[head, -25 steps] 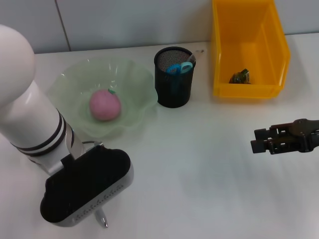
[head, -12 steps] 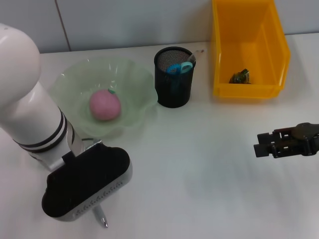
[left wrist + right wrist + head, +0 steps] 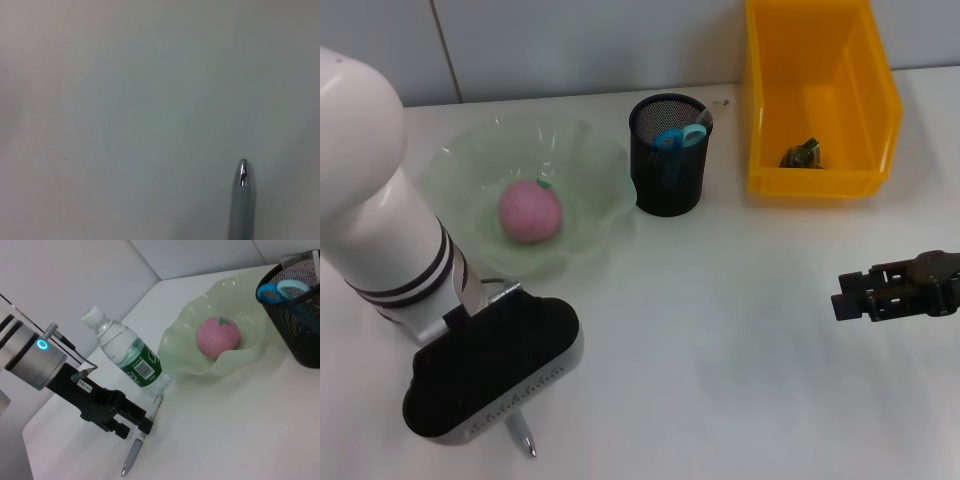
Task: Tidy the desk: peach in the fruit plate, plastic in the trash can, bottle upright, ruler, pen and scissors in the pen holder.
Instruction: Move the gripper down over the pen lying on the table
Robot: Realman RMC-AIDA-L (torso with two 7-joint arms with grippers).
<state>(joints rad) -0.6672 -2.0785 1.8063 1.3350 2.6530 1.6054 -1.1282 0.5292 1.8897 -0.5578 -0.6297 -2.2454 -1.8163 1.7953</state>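
Nearest the robot, the left gripper (image 3: 131, 426) was down at the front-left of the plain white desk (image 3: 720, 330), its fingers open just above the slim silver-white pen (image 3: 138, 448); the pen lay nearly flat on the surface, its shiny tip (image 3: 243, 172) poking out past the gripper's black body. Just beside it stood the clear plastic bottle with a green barcode label (image 3: 129, 358), upright. Off to the right the right gripper (image 3: 865, 293) hovered idle above bare desk; whether its fingers were parted could not be made out.

Farther back, the pink ball-shaped peach (image 3: 531, 211) sat in the wavy pale green fruit plate (image 3: 600, 160). Beyond that, the black wire-mesh pen holder (image 3: 668, 190) held the blue-handled scissors (image 3: 678, 136), and the orange-yellow trash can (image 3: 770, 100) held a crumpled scrap.

A grip toward one end of the pen could let it pivot or slip when lifted, and a swing of the arm might knock the nearby bottle over.

The desk was smooth and matte, backed by a pale tiled wall.
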